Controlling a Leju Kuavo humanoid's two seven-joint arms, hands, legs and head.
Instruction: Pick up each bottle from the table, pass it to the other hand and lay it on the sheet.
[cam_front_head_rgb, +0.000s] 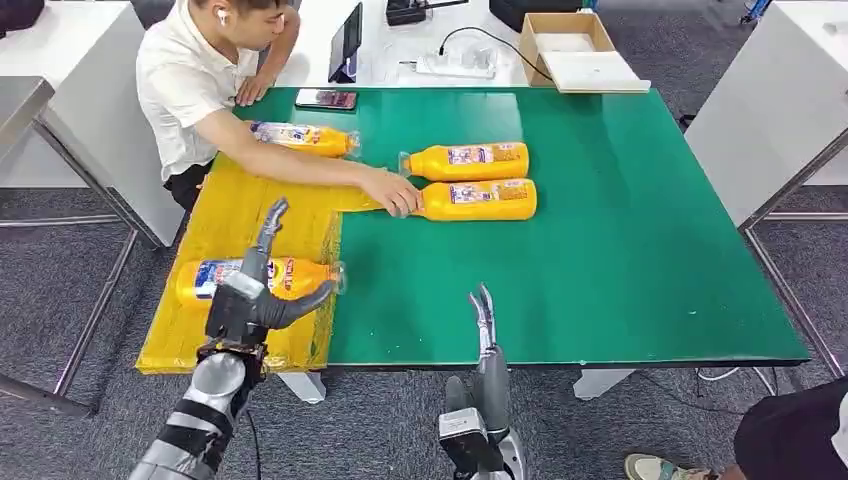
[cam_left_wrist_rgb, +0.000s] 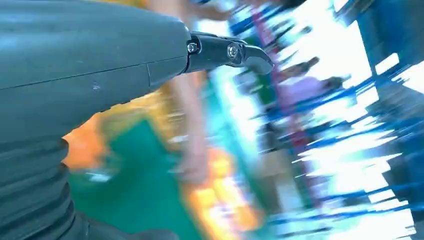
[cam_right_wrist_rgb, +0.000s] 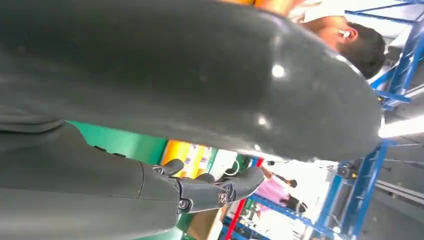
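Green table (cam_front_head_rgb: 620, 250) w/ a yellow sheet (cam_front_head_rgb: 225, 215) over its front-left corner. One orange bottle (cam_front_head_rgb: 258, 277) lies on the sheet near the front edge; the left hand (cam_front_head_rgb: 258, 290) hovers over it, fingers spread, holding nothing. Right hand (cam_front_head_rgb: 484, 318) at the front edge, mid-table, fingers straight & close together, empty; looks open, though seen edge-on. Second bottle (cam_front_head_rgb: 303, 137) lies near the sheet's back edge. Two more bottles (cam_front_head_rgb: 470, 160) (cam_front_head_rgb: 478, 199) lie mid-table; a person's hand (cam_front_head_rgb: 392, 191) touches the nearer one.
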